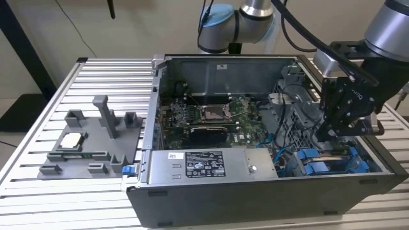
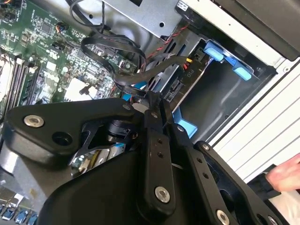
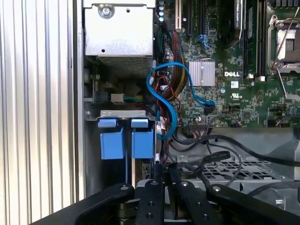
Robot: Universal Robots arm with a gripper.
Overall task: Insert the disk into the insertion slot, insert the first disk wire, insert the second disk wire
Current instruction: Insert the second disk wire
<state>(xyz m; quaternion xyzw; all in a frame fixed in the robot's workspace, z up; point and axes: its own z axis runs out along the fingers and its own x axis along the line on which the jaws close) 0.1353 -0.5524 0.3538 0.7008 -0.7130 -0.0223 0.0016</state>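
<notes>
Down inside the open computer case (image 1: 217, 201), at its corner on the exterior view's right, the tool (image 1: 345, 127) hangs over the drive bay, where the blue carrier frames (image 1: 319, 162) stand just beside and below it. Whether a disk (image 3: 140, 140) sits in either carrier I cannot make out; in the first wrist view two blue handle tabs lie side by side under a metal bracket, close ahead of the tool (image 3: 164, 171), their long axis running toward it. By that reading the disk looks already seated in its slot, though only the blue plastic is plain.

In both wrist views the two black fingers (image 2: 157, 140) lie close together, nearly touching, pointed at the bay's open end, where a black connector (image 2: 180, 84) faces out of the silver drive body. I cannot tell for certain that they pinch anything, but a bundle of black wires (image 2: 117, 54) loops just past their tips, and a light blue cable (image 3: 166, 101) curls between the bay and the green motherboard (image 3: 229, 89).

These cables crowd the approach. The grey power-supply box (image 1: 204, 165) flanks the bay, and a grey fixture (image 1: 89, 143) lies well apart on the ribbed desk (image 1: 64, 206). A person's hand (image 2: 283, 176) rests near the case edge
</notes>
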